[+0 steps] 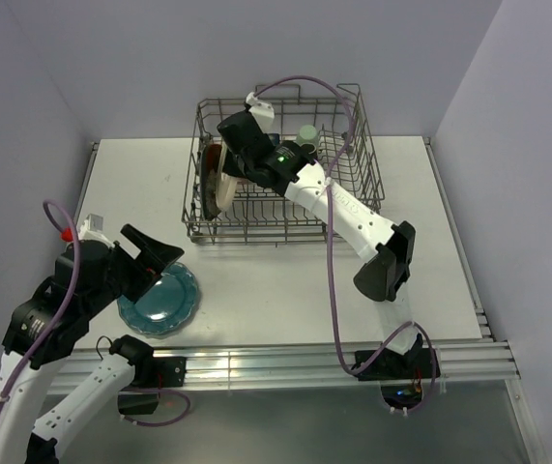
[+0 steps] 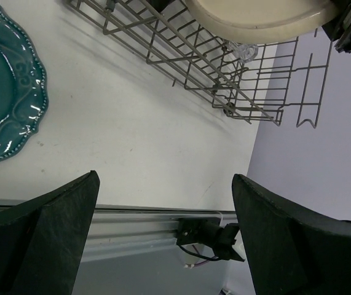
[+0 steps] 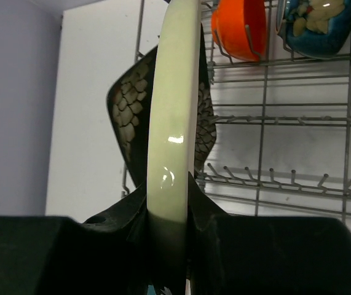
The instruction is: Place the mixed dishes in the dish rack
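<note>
**Desk:** What's the risk here?

**Photographer:** The right gripper [image 3: 169, 206] is clamped on the cream round plate [image 3: 174, 92] at the dish rack's [image 1: 372, 184] 9 o'clock end. It could clip the black patterned plate [image 3: 123, 104] just beside it, or miss the tines and let the plate topple.

**Desk:** Its lie?

**Photographer:** On edge, rim running roughly 12 to 6 o'clock. The left gripper [image 2: 164, 184] hangs open near the teal scalloped plate [image 1: 159, 298], at 7 o'clock on the table.

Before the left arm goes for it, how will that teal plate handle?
The teal plate looks rigid, probably ceramic, so likely chippable. Its glossy glaze may be slippery. Lying flat on the table, its low scalloped rim is probably hard to get under.
</note>
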### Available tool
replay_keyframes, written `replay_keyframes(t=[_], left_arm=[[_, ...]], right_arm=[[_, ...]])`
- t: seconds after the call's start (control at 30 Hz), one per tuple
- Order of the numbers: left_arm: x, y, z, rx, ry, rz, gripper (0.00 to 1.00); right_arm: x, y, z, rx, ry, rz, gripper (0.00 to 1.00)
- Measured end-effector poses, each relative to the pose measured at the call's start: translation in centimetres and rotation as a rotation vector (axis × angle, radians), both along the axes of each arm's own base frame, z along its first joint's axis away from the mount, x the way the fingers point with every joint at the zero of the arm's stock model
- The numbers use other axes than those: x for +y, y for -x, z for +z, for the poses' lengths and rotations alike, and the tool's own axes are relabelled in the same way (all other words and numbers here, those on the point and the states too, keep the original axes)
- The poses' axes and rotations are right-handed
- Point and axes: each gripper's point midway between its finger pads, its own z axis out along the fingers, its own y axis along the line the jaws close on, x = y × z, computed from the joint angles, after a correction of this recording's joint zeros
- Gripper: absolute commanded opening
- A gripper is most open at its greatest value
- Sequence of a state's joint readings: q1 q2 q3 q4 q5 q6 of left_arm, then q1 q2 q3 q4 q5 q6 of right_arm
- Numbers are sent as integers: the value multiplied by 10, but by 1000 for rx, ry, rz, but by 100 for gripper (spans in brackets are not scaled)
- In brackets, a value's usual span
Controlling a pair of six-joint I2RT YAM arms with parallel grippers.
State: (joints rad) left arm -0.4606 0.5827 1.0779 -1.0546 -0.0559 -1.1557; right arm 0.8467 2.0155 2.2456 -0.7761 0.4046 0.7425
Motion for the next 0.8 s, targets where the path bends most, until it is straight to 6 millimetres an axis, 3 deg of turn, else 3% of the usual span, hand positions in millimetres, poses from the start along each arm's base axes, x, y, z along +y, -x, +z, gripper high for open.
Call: replay_keyframes(t=[0.1,0.53,0.8], left_arm=[[4,3,0,-6,-17,2,96],[3,-5,-12,28,-94,-23,97],[2,-9,-14,34,-124,-36,97]], right_arm=[[-3,0,-7,7,37,4,0],[-7,-6,-4,-27,69,-8,0],[-9,-12,-17,-27,120,-22,0]])
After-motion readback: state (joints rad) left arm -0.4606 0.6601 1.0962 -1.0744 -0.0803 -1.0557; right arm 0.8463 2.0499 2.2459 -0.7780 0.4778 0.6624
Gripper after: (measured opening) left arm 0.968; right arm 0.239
